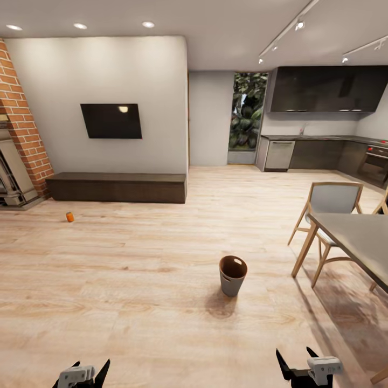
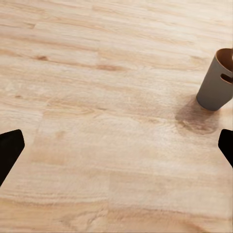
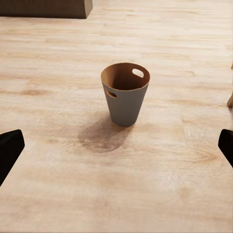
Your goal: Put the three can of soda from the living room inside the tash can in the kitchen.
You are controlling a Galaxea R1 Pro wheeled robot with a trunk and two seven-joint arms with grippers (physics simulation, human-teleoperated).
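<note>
- One soda can [image 1: 70, 216], a bright orange one, lies in view on the light plank floor of the living room, near the low dark media bench [image 1: 116, 187] under the wall-mounted television [image 1: 111, 120] and not far from the red brick chimney [image 1: 21, 121]. The other two cans cannot be placed from these pictures.
- The trash can [image 1: 233, 275] stands upright on the open floor, well apart from that orange can, between the living room side and the dining table [image 1: 358, 240] with its chair [image 1: 328, 213]. The kitchen cabinets [image 1: 318, 153] are far behind it.
- From the right wrist view, the bin's brown inside [image 3: 125, 77] looks empty as far as the angle shows, so no can seems to be delivered yet.
- Both arms are low at the near edge of the head view. The left gripper [image 1: 82, 374] has its fingers spread wide with nothing between them, and the right gripper [image 1: 302, 369] is likewise spread and empty.
- My judgement: the task is at or near its start. All three cans are left to fetch, and the orange one is the only visible target.
</note>
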